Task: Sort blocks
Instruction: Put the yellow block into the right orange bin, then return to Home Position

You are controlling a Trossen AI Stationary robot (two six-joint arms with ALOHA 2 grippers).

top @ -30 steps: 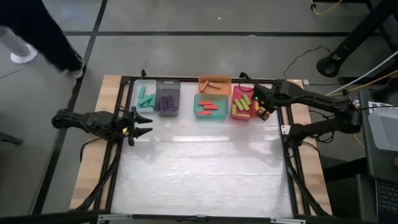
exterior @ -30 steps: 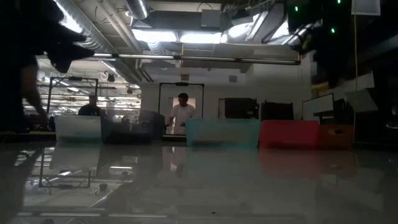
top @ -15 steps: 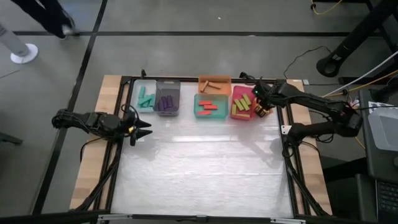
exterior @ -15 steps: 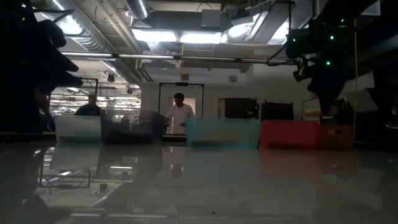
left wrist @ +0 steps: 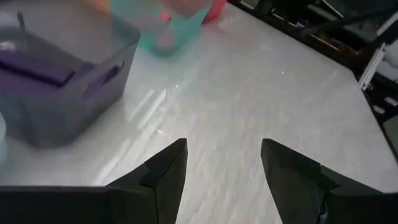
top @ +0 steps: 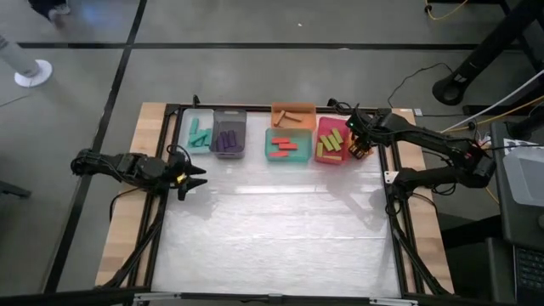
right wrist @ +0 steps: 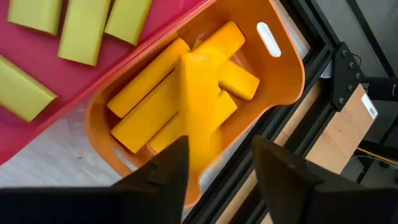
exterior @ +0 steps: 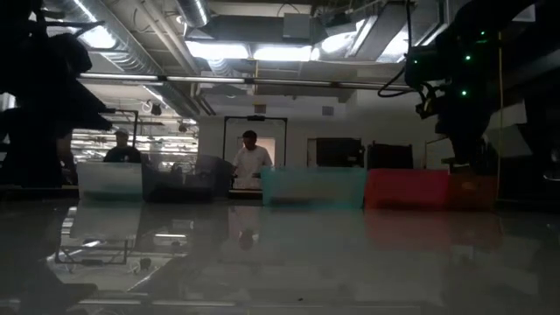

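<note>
The blocks lie sorted in bins along the table's far edge: teal blocks (top: 199,133), purple blocks (top: 226,140), red blocks (top: 285,146), olive-green blocks (top: 331,143), and brown blocks (top: 293,116). My right gripper (top: 355,146) hangs open over a small orange bin (right wrist: 287,79) of yellow blocks. One yellow block (right wrist: 202,102) stands blurred between its fingers and leans on the pile. My left gripper (top: 194,177) is open and empty above the table's left side, near the grey bin (left wrist: 68,93). My right gripper (right wrist: 217,168) comes from above with its fingers either side of the yellow block's near end (right wrist: 198,155). Orange bin shows between the block and one finger. I cannot tell whether the other finger (right wrist: 168,171) touches the block.
Six bins stand close together in the far row, the pink bin (right wrist: 112,74) touching the orange one. A black frame rail (top: 393,212) runs along the table's right edge beside the orange bin. The white table surface (top: 272,229) stretches toward the near edge. People stand in the room beyond.
My right gripper has come down over the orange bin at the far right. A person at the far left has walked almost out of the high view.
</note>
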